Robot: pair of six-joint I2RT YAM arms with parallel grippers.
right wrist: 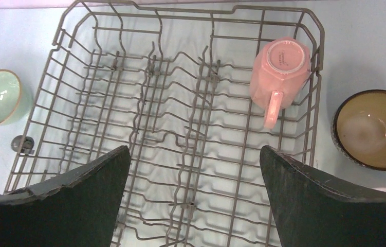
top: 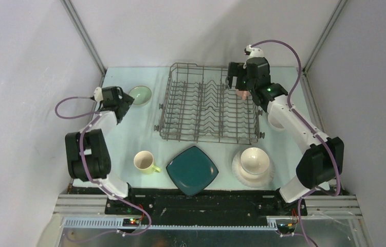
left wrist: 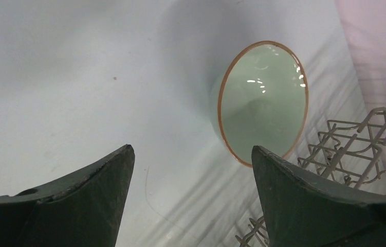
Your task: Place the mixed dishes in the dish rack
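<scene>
Aiming left gripper (left wrist: 191, 147), jaws wide and empty, at pale green bowl (left wrist: 262, 103): am planning one finger inside near rim. Right gripper (right wrist: 193, 149) hanging open above dish rack (top: 208, 110).

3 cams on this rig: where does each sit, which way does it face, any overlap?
Top external: fixed above and behind the bases, looking down on the dish rack; left arm and right arm show whole.
Left wrist: on the left arm, low, facing the pale green bowl beside the rack's corner; left jaws open at the bottom.
Right wrist: above the rack, looking down at the upside-down pink mug inside and brown bowl outside; right jaws open.
Shared: rack and green bowl appear in all three.
</scene>
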